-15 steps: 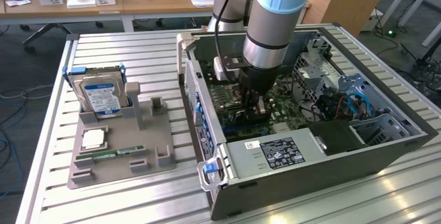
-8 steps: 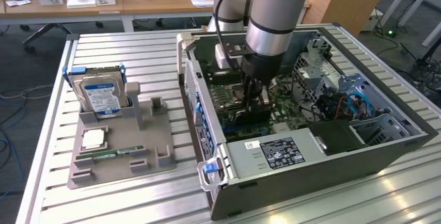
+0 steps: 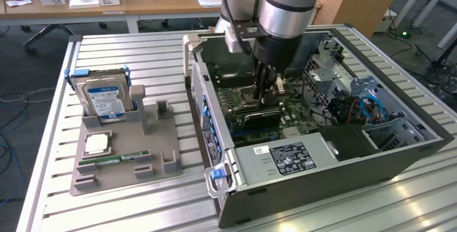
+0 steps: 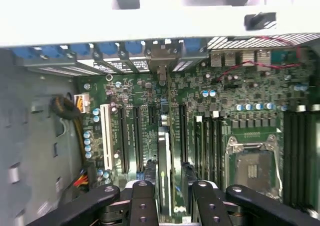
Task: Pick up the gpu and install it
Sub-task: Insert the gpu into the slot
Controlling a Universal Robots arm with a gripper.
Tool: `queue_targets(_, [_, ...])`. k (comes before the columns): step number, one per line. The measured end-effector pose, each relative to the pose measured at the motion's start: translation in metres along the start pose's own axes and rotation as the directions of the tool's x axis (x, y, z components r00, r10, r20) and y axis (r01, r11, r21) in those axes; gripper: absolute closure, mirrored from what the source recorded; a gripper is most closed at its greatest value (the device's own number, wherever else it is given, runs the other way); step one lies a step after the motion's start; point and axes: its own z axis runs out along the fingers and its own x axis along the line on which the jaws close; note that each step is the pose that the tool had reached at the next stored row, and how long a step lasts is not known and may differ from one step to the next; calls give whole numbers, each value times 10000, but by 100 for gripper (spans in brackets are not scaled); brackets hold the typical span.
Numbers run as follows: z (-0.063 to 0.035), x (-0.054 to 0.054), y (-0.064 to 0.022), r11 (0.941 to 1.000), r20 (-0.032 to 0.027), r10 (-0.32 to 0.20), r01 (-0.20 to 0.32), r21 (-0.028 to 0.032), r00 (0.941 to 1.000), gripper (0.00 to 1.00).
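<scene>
On the exterior view's left of the computer case [image 3: 400, 152], a grey tray [image 3: 121, 160] holds a hard drive [image 3: 104, 99]. Inside the case, the gripper [image 3: 266, 94] is part open above the gpu [image 4: 167, 171], which stands upright on edge in its motherboard [image 4: 215, 111] slot.

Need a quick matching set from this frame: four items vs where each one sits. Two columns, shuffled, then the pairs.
Items:
1. gpu
2. hard drive
3. memory stick
4. gripper

Places:
A. standing upright in the grey holder tray
B. inside the open computer case, on edge in its motherboard slot
C. lying flat near the tray's front
D. reaching down into the case above the motherboard

Pairs: 1-B, 2-A, 3-C, 4-D
</scene>
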Motion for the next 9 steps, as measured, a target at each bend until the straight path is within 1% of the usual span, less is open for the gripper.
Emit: queue_targets(9, [-407,-5,-5,10000,0,-1,1,0,10000,66])
